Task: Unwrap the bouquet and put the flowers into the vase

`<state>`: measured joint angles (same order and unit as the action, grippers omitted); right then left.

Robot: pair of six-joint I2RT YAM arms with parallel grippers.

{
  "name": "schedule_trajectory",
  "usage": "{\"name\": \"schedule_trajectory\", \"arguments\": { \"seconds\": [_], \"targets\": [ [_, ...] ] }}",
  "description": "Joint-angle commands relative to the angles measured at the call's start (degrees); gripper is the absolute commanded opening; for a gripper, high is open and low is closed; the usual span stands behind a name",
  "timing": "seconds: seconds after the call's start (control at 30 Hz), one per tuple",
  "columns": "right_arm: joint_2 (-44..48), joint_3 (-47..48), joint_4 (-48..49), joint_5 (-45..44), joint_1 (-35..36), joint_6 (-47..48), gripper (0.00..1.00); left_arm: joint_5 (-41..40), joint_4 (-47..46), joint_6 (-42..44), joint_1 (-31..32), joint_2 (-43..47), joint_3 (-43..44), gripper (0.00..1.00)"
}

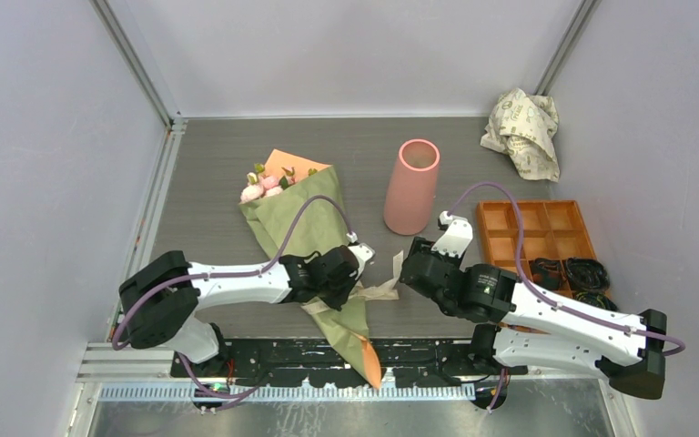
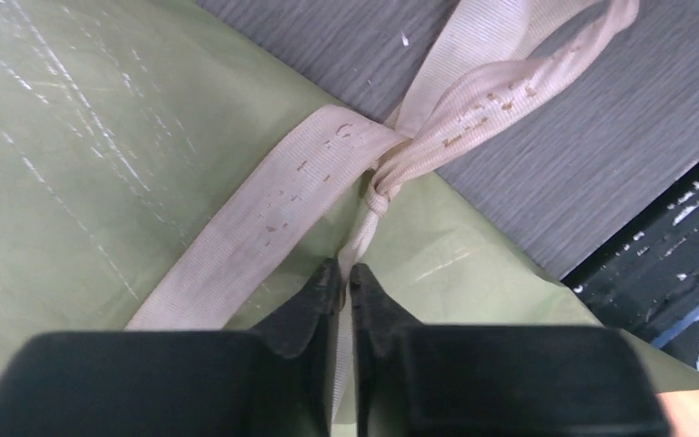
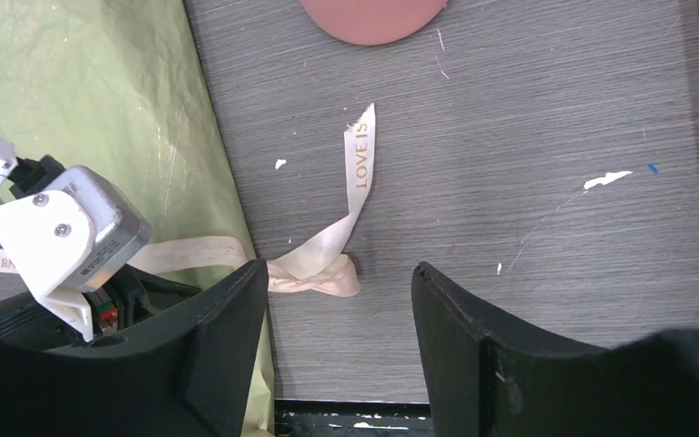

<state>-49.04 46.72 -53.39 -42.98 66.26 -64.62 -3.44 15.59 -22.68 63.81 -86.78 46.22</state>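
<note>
The left tool (image 2: pixel 346 273) pinches a tail of the ribbon (image 2: pixel 264 218) just below its knot (image 2: pixel 378 196), over the narrow half of the bouquet (image 1: pixel 305 214). The bouquet lies flat on the desk (image 1: pixel 209 164), its long axis diagonal: blooms (image 1: pixel 262 187) far-left, tip near-right. The right tool (image 3: pixel 339 270), wide and empty, hovers beside the ribbon's loose end. The vase (image 1: pixel 411 187) stands upright beyond it.

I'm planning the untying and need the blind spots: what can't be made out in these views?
Top view: the left gripper covers the ribbon knot; the bouquet paper hides the flowers' stems.
Left wrist: its fingers hide the gripped ribbon end.
Right wrist: the vase is cut off by the top edge.
</note>
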Motion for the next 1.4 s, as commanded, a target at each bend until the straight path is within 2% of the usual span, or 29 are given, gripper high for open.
{"name": "schedule_trajectory", "arguments": {
  "seconds": [0.0,0.17,0.37,0.5,0.83,1.13,1.37],
  "targets": [
    [0.02,-0.56,2.51,-1.67,0.24,0.47,0.64,-4.87,-1.61,-0.5,0.32,1.73,2.15,0.06],
    [-3.03,-0.32,5.93,1.82,0.24,3.77,0.64,-8.7,1.22,-1.38,0.32,8.44,1.05,0.02],
    [-8.0,0.51,11.1,7.52,0.37,7.59,0.64,-10.84,5.59,-3.14,0.38,21.67,-1.0,0.01],
    [-11.64,1.57,14.68,10.53,0.79,10.09,0.65,-11.22,6.46,-4.17,0.31,26.79,-2.45,0.01],
    [-18.57,5.37,20.87,14.49,1.14,14.08,0.65,-11.1,6.95,-5.52,0.32,28.96,-3.15,0.01],
    [-24.39,3.68,26.13,19.32,1.17,14.29,0.65,-11.89,7.44,-4.99,0.33,31.54,-2.64,0.01],
    [-27.11,3.9,27.21,14.96,1.14,14.37,0.64,-11.24,7.53,-5.53,0.32,32.13,-2.43,0.01]
  ]
}}
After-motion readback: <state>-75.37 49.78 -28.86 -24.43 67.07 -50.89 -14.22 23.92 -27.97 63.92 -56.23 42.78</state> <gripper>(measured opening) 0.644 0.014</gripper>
